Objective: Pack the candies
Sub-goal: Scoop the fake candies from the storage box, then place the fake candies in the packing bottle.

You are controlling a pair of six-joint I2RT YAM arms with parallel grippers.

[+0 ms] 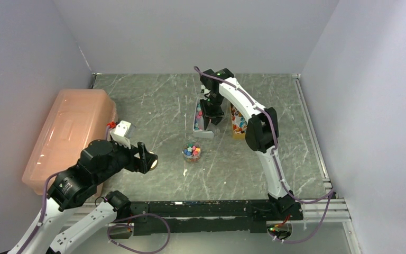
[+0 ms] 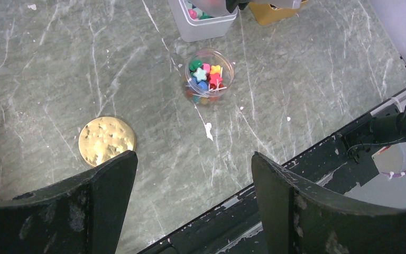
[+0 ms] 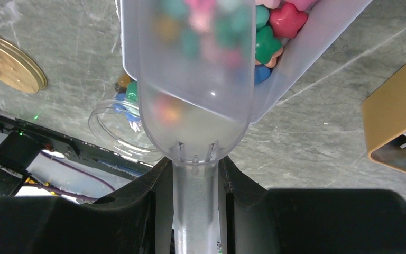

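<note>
Candies (image 2: 205,75) in mixed colours fill a small clear jar (image 1: 192,152) at the table's middle; the jar also shows in the left wrist view (image 2: 227,71). More candies (image 3: 275,29) lie in a grey bin (image 1: 196,127) behind it. My right gripper (image 1: 211,112) is shut on the handle of a clear plastic scoop (image 3: 195,106), whose bowl reaches into the bin (image 3: 317,42) with candies blurred behind it. My left gripper (image 2: 194,164) is open and empty, held above the table near a gold lid (image 2: 107,140), well short of the jar.
A pink lidded plastic tub (image 1: 68,135) stands at the far left. A yellow box (image 1: 238,123) stands right of the bin, also in the right wrist view (image 3: 396,127). The black rail (image 1: 206,209) runs along the near edge.
</note>
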